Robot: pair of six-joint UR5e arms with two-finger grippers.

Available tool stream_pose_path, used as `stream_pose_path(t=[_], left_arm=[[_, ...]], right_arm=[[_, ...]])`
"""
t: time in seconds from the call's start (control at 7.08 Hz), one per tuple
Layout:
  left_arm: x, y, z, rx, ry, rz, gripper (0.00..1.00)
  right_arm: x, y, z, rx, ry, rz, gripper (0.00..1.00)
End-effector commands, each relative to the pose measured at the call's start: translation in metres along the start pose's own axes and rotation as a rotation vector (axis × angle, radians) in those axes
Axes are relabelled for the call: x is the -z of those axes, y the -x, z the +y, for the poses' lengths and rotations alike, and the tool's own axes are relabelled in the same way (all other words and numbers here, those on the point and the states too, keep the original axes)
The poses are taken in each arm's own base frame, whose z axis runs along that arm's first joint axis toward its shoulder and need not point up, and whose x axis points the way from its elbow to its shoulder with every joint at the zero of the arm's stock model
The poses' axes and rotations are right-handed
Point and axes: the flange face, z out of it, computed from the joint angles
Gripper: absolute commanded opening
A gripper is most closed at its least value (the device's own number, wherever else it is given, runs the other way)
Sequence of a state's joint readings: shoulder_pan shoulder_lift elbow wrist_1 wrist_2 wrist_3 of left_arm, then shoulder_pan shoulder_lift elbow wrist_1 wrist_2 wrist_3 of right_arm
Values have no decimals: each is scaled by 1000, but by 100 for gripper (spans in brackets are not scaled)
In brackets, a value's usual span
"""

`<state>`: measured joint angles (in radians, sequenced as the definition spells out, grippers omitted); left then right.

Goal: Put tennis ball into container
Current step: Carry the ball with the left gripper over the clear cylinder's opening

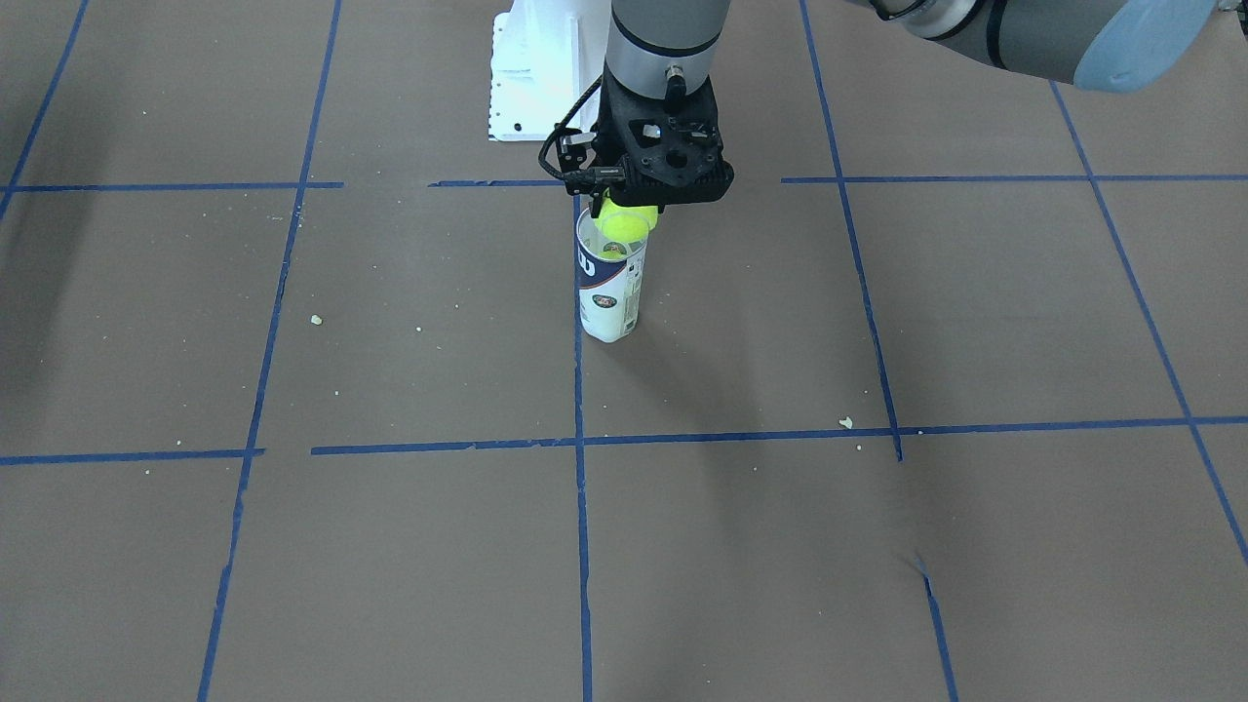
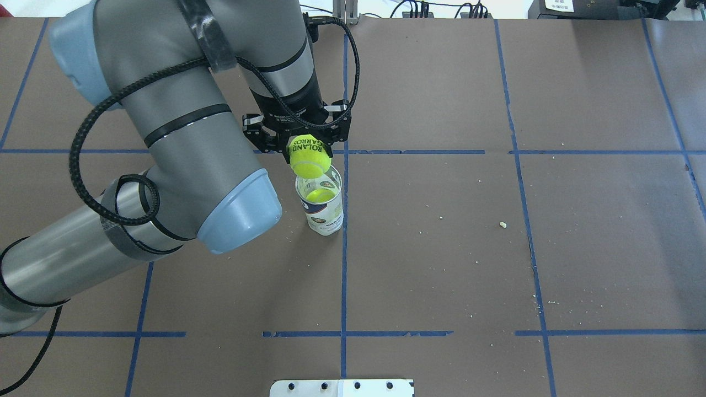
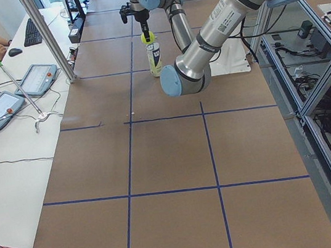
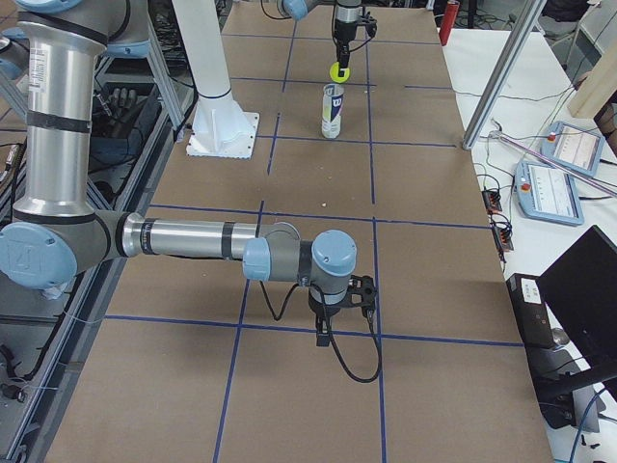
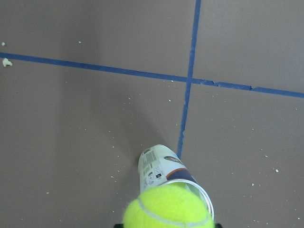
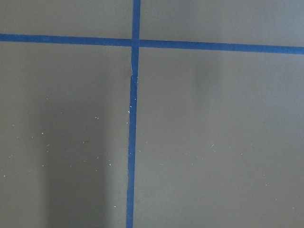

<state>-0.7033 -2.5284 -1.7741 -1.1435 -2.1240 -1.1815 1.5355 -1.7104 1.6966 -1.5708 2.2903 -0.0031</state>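
Left gripper (image 2: pixel 310 151): closed on the tennis ball (image 2: pixel 310 160), fingers pinching its sides, lettering up!
Tennis ball: hung in that grip just above the tube's mouth; contact with the rim could not be made out.
Container (image 2: pixel 325 212): a clear ball tube, upright directly beneath the gripper, open at the top, with a second ball (image 2: pixel 320 194) sitting low inside.
Step in hand: by my read, the final line-up and descent before release.
Doing it well: the fit looked tight, so centre the ball on the rim, come straight down, and spread the fingers only once it sits inside the rim. A skewed drop could clip the rim and topple the unsteadied tube.
Right gripper (image 4: pixel 339 307): low over the table (image 2: pixel 496 248), well away from the tube; its opening could not be judged.
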Motion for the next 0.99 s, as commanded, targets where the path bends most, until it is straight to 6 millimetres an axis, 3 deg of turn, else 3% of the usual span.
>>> stream_pose_path(t=[0.0,0.85], left_arm=[[-18,-8,4,-15,9,-3,0],[-22,2,6,-19,10,-9,0]], right_arm=[[0,0,0,0,0,0,100],[0,0,0,0,0,0,100]])
